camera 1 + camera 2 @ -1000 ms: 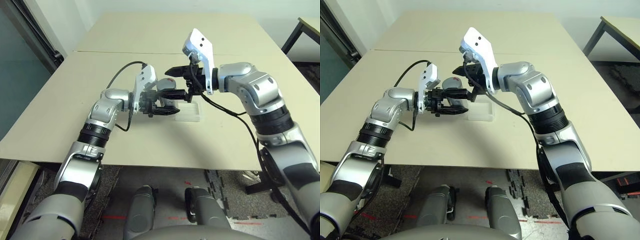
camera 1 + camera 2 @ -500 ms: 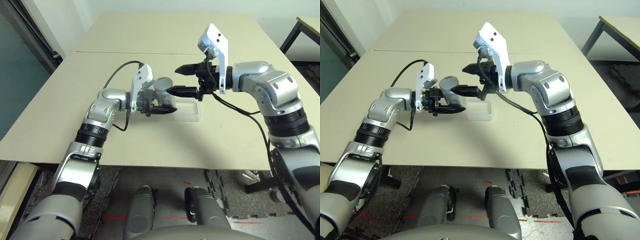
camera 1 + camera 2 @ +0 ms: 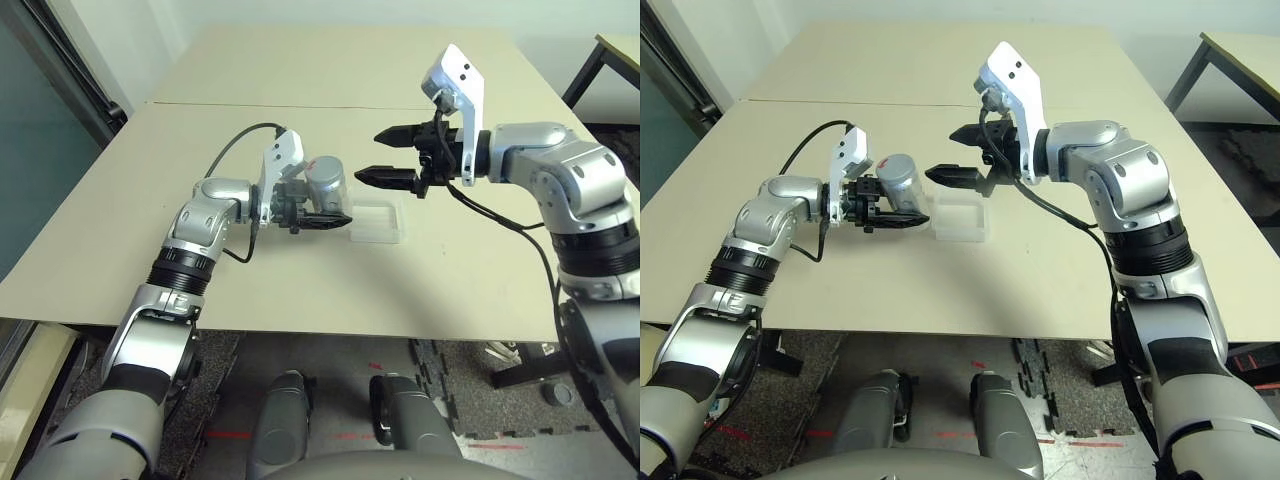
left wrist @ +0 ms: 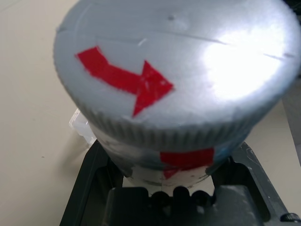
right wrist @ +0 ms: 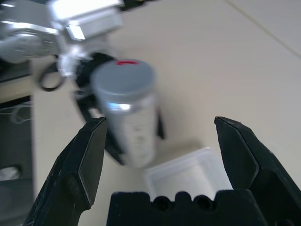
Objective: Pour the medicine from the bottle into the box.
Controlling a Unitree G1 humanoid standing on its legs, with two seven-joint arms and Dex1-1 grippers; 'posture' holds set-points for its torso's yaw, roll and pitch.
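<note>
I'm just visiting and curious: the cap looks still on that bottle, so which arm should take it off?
Probably the right. Its gripper hangs with jaws wide open, empty, beside the capped bottle, which the left gripper is clamping next to the box.

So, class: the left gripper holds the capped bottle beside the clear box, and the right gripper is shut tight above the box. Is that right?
Not quite. The right gripper is open, its jaws spread wide, as the right wrist view shows. The rest stands: the left gripper holds the capped bottle beside the clear box.
</note>
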